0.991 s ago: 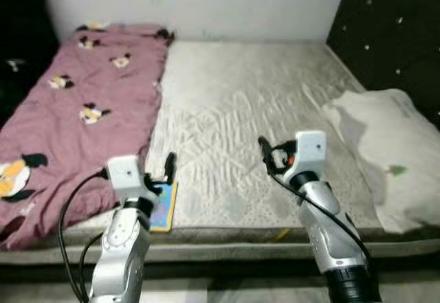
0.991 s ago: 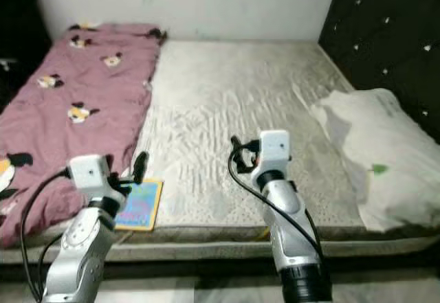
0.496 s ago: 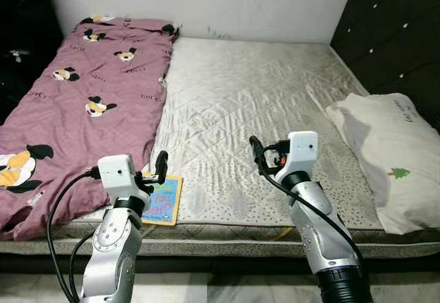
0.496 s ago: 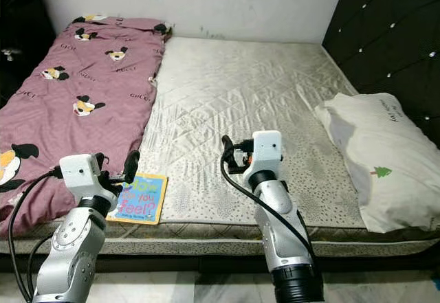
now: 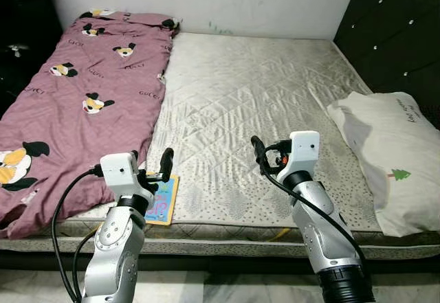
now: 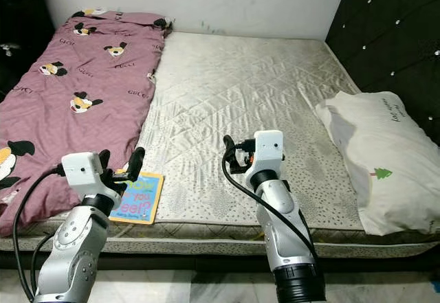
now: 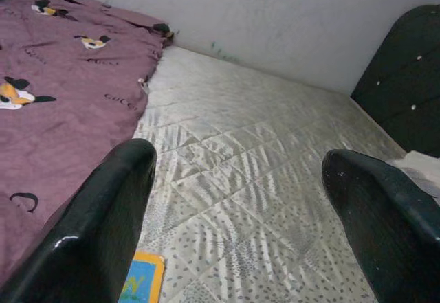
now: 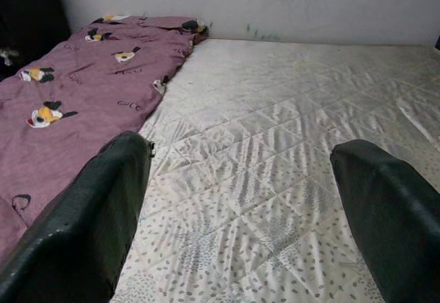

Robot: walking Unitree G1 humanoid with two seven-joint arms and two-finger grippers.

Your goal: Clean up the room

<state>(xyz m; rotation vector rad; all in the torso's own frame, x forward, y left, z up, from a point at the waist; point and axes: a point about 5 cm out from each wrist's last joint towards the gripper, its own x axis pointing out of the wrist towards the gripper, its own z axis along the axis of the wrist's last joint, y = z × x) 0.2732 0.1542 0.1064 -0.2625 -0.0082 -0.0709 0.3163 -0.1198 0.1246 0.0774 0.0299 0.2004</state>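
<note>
The left tool (image 6: 122, 167) hangs over the near edge of the bed, its two black fingers (image 7: 103, 220) spread wide with nothing between them. Just beyond and below it a colourful children's book (image 6: 137, 198) lies flat on the mattress (image 5: 247, 104), right at the front edge, partly hidden behind the tool in the left eye view; one yellow-bordered corner of it shows between the fingers in the left wrist view (image 7: 142, 279).

The right tool (image 5: 256, 150) is held above the middle of the mattress's near part, well apart from the book, its fingers (image 8: 96, 214) likewise released and bare.

To the outer side of the left tool a purple blanket (image 5: 75, 97) printed with cartoon mice covers that strip of the bed from front edge to far wall. To the outer side of the right tool a white pillow (image 6: 375, 159) with a small green tree print lies against the dark tufted headboard (image 5: 395, 35).

The mattress is pale, quilted and creased. Behind it stands a white wall (image 6: 227, 1) with faint coloured scribbles. A strip of pale floor (image 5: 227, 293) shows below the bed frame.
</note>
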